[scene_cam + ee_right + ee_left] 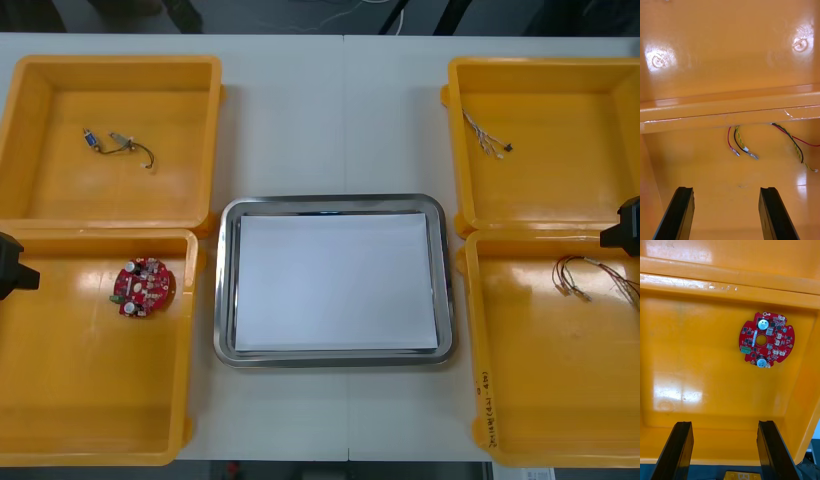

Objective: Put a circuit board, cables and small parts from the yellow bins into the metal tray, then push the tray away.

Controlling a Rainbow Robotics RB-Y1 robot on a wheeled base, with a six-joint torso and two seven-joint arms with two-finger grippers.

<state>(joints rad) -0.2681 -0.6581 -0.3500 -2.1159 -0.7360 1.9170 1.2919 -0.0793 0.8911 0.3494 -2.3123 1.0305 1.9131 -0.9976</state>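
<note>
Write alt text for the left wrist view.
The open, empty left gripper hovers at the rim of a yellow bin; one round red circuit board lies flat on the bin's floor ahead of it, close to a side wall.

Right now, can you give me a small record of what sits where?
tray: metal tray, white inside, nothing in it
left near bin: red circuit board
left far bin: small metal parts
right far bin: pale cable
right near bin: red and yellow cable
left gripper: open, over the board's bin
right gripper: open, over that cable's bin
</note>
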